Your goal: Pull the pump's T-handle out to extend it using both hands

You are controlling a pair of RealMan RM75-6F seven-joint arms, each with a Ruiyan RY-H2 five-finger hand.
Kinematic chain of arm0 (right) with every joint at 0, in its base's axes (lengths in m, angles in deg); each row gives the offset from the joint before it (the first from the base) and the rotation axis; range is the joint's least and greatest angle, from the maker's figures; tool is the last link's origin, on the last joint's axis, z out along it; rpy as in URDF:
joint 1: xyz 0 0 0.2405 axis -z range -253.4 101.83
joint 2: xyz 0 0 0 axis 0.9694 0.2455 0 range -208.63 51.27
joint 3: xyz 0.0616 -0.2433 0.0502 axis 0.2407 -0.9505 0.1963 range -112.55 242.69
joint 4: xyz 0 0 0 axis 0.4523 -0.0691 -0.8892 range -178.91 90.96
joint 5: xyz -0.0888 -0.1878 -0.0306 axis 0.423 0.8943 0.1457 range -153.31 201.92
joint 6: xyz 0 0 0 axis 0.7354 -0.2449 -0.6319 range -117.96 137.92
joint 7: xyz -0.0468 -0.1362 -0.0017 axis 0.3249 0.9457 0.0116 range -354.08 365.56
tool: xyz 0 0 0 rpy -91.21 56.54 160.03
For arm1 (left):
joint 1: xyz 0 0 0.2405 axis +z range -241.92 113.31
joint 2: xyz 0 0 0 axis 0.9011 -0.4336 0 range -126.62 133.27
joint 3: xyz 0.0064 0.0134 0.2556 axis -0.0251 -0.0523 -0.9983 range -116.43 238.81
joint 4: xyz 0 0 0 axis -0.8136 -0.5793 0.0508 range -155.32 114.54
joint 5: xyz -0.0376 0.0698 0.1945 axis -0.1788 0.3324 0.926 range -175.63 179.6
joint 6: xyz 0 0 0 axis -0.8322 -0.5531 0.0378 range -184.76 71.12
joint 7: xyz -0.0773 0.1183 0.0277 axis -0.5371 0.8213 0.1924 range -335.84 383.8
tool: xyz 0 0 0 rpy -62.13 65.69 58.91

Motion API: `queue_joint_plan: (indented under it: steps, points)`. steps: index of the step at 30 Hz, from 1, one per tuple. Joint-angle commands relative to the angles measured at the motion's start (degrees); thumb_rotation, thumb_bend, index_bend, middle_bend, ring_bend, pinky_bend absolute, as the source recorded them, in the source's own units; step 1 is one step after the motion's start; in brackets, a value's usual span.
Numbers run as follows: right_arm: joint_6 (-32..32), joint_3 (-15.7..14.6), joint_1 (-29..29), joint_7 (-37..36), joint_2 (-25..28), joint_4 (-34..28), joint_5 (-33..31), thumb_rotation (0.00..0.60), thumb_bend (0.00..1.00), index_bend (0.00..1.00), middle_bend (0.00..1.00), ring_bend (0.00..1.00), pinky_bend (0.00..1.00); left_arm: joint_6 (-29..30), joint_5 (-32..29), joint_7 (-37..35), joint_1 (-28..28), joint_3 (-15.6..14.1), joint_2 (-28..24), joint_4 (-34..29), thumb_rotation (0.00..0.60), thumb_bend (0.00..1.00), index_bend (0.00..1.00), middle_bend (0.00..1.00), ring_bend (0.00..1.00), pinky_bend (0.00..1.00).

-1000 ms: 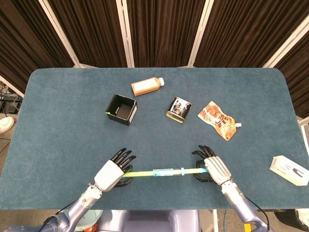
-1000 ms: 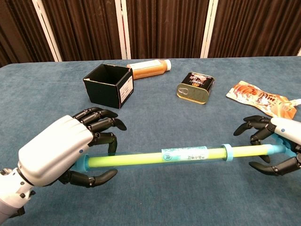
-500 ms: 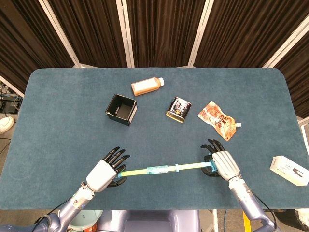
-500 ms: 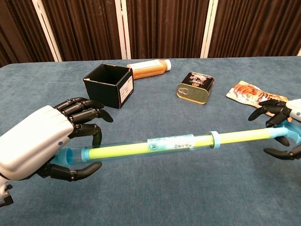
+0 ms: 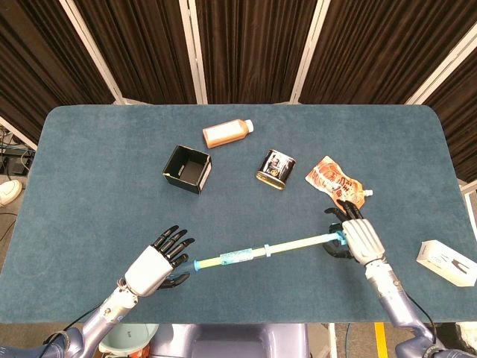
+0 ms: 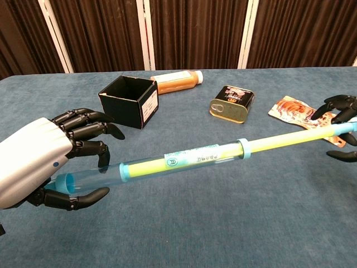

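the left hand [image 6: 39, 162] grasps the pump [image 6: 184, 159] barrel end at 8 o'clock; the right hand [image 5: 359, 237] grasps its t-handle at 3 o'clock, rod extended.

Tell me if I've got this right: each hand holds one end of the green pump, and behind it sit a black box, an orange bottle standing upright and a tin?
Nearly. The orange bottle lies on its side, not upright, as the chest view shows. The rest holds: the left hand and right hand each hold an end of the pump, with the black box and tin behind.
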Motion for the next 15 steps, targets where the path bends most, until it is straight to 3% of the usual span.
queue_joint_plan:
  steps: [1,15]
  points:
    - [-0.4,0.5,-0.2,-0.2,0.4,0.1,-0.7,0.6,0.3,0.82,0.25,0.06,0.0,0.5,0.4,-0.4,0.1,-0.2,-0.3,-0.2,0.6,0.49,0.63,0.24,0.13,0.15]
    - [-2.4,2.8,-1.4,-1.7,2.0,1.6,-3.9,0.6,0.3,0.82,0.25,0.06,0.0,0.0,0.3,-3.4,0.2,-0.7,-2.9,-3.4,0.6,0.49,0.64,0.24,0.13,0.15]
